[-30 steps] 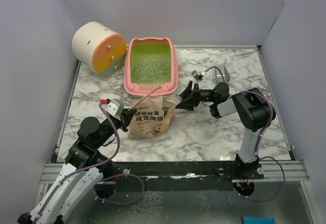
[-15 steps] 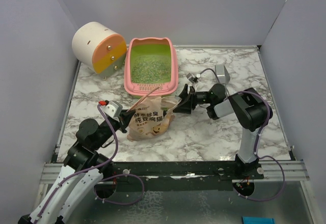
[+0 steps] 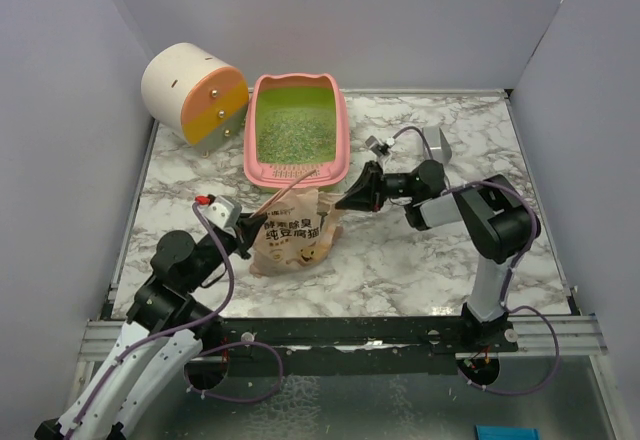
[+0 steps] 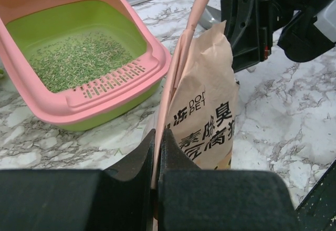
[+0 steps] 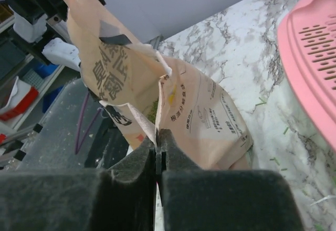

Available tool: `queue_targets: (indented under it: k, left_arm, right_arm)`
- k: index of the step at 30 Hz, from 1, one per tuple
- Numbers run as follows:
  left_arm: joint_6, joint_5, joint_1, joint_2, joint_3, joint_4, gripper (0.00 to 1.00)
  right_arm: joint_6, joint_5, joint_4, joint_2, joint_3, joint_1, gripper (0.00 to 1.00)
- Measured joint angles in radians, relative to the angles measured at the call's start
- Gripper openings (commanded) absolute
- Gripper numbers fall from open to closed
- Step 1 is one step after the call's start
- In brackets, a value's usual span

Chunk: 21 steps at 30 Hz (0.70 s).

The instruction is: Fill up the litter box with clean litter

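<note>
Since a second ago our right gripper [image 3: 352, 196] has closed its wide jaws on the torn top edge of the tan pouch [image 3: 295, 232]; our left gripper [image 3: 248, 237] stays clamped on the opposite edge. We see the pouch upright between them, just before the litter box [image 3: 297, 173], which holds clean litter [image 3: 292, 128] across its green floor, with a cream-and-orange cylinder [image 3: 193, 93] at its left and a grey scoop [image 3: 437, 143] to the right.

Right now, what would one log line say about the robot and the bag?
left gripper: shut on pouch | right gripper: shut on pouch | pouch: standing by litter box | litter: partly covers box floor
</note>
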Motion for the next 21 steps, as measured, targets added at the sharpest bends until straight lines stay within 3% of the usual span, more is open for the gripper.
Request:
queue_targets:
  k: [5,7,13,16,21]
  left_arm:
    - [0.005,0.005,0.000,0.089,0.010,0.055,0.00]
    - [0.018,0.017,0.000,0.161,0.037,0.075,0.00]
    - [0.058,0.086,0.000,0.357,0.125,0.135,0.00]
    - [0.074,0.107,0.000,0.385,0.126,0.156,0.00]
    - [0.074,0.121,-0.005,0.360,0.061,0.210,0.00]
  right_arm:
    - [-0.025,0.033,-0.025,-0.169,-0.148,-0.018,0.01]
    - [-0.103,0.053,-0.132,-0.312,-0.198,-0.027,0.01]
    - [-0.392,0.204,-0.688,-0.745,-0.214,-0.033,0.01]
    - [-0.441,0.275,-0.839,-0.831,-0.222,-0.035,0.01]
    - [-0.430,0.382,-0.951,-0.845,-0.315,-0.035,0.01]
